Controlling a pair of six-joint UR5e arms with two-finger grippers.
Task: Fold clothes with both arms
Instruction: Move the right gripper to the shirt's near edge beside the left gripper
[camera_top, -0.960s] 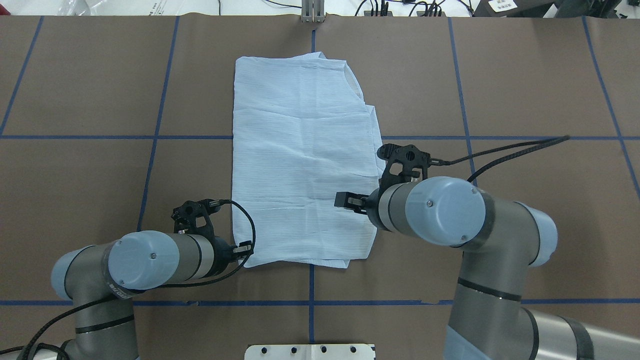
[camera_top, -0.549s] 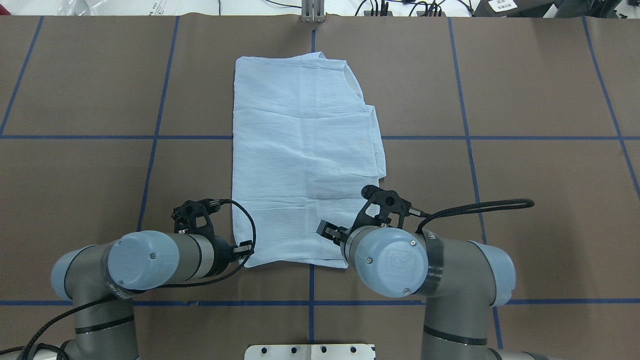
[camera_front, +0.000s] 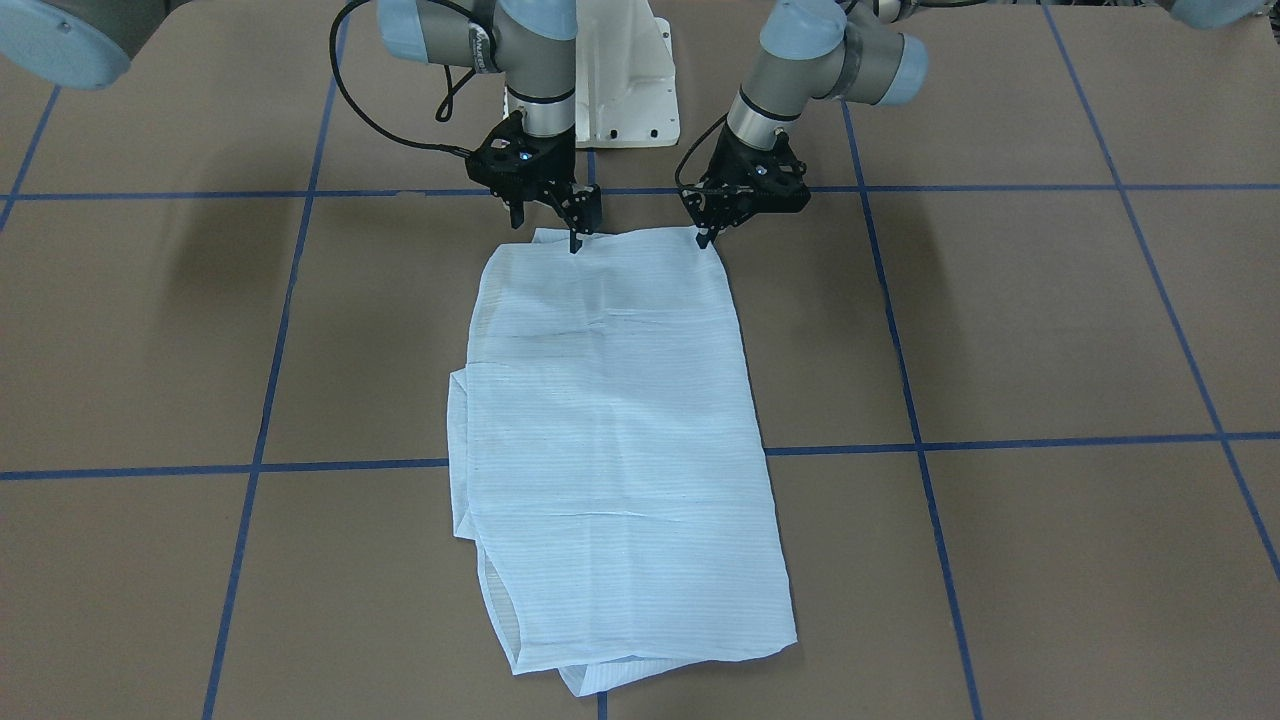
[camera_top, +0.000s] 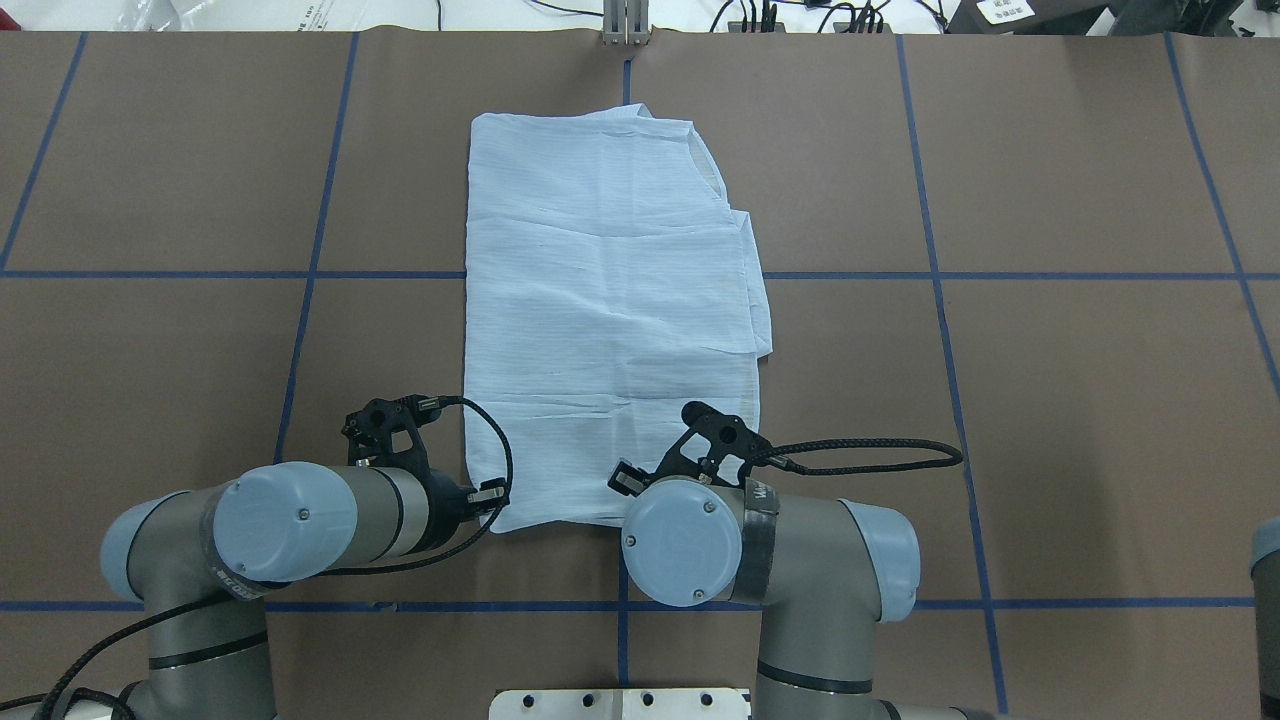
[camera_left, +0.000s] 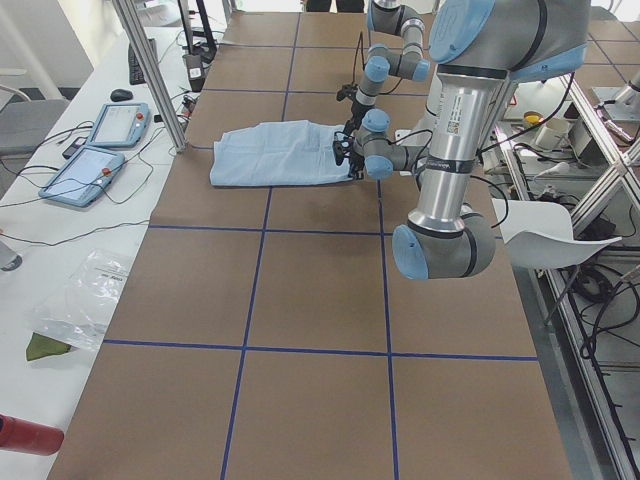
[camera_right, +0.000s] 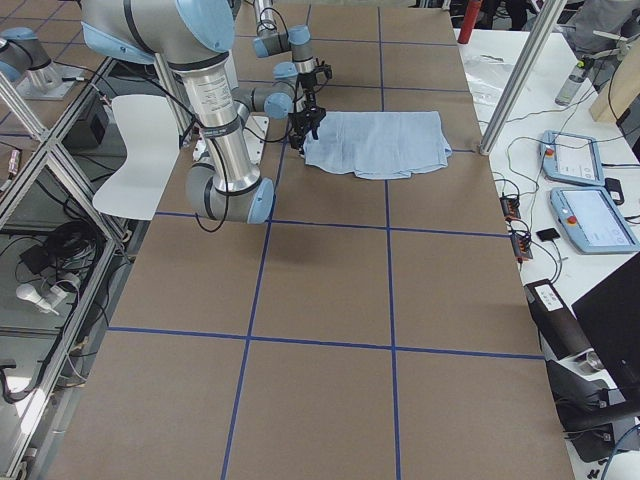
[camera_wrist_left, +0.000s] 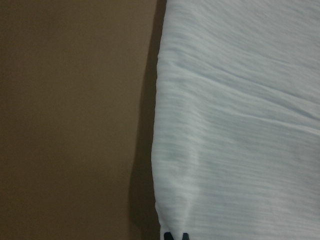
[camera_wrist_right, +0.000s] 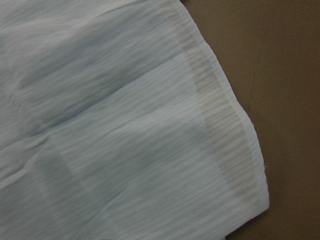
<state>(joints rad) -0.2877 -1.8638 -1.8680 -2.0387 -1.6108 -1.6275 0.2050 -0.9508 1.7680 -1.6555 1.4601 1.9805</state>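
Pale-blue striped cloth, the shirt (camera_top: 610, 300), is laid flat as a long folded rectangle on the brown table (camera_top: 1050, 400), stretched from the 12 o'clock edge of the overhead view down well past its centre, across a crossing of blue tape lines (camera_top: 320, 200). The collar end is turned toward 12 o'clock, and a folded layer is seen jutting out along the 3 o'clock side. The left gripper (camera_top: 493, 494) is set at the shirt's 7 o'clock corner, its jaws pinched together on the cloth; in the left wrist view two dark fingertips (camera_wrist_left: 168, 236) are seen close together with the fabric's edge bunched between them. The right gripper (camera_front: 547, 232) is held at the hem toward 5 o'clock (mostly hidden beneath its own wrist from overhead), its jaws spread apart, with one fingertip touching or just above the hem and nothing gripped. A flat hemmed corner lying on the table is shown in the right wrist view. The white pedestal (camera_front: 625, 90) is seen at 12 o'clock in the front-facing view, between the two arms.
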